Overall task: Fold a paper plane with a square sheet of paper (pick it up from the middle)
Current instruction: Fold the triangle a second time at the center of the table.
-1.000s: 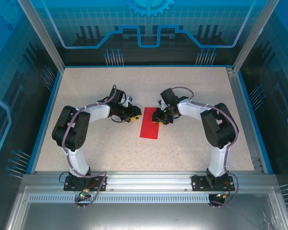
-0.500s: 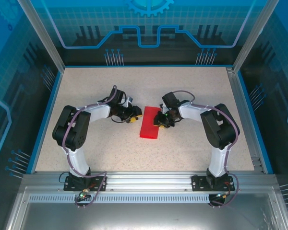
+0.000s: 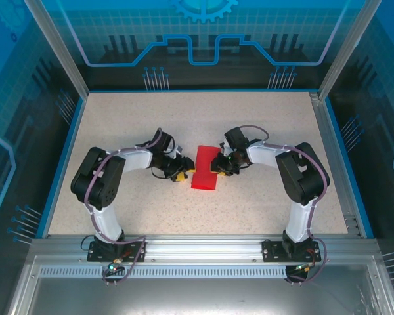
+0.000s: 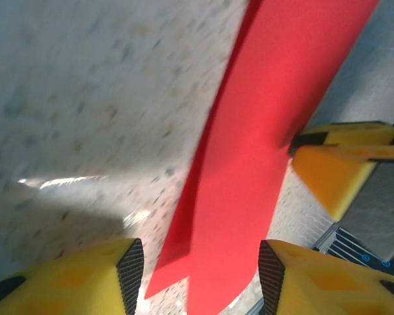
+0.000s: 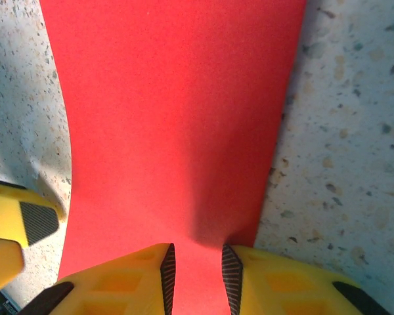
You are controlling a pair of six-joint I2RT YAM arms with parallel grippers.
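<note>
Thin bright red paper sheet [image 3: 206, 169], light and floppy, lies mid-table, its right edge next to the open right gripper [image 5: 196, 270]; left gripper [image 4: 200, 279] gapes around the opposite edge.

From my remote station I see a speckled beige table [image 3: 262, 118] bordered in blue, aluminium frame posts [image 3: 56, 49] and blue circuit-patterned backdrop panels [image 3: 203, 33].

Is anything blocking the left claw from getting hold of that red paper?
Nothing visible does. The left gripper has its jaws apart, with the near edge of the red paper lying between its fingers. Across the sheet, the right gripper rests open at the opposite edge, leaving the left side free.
</note>
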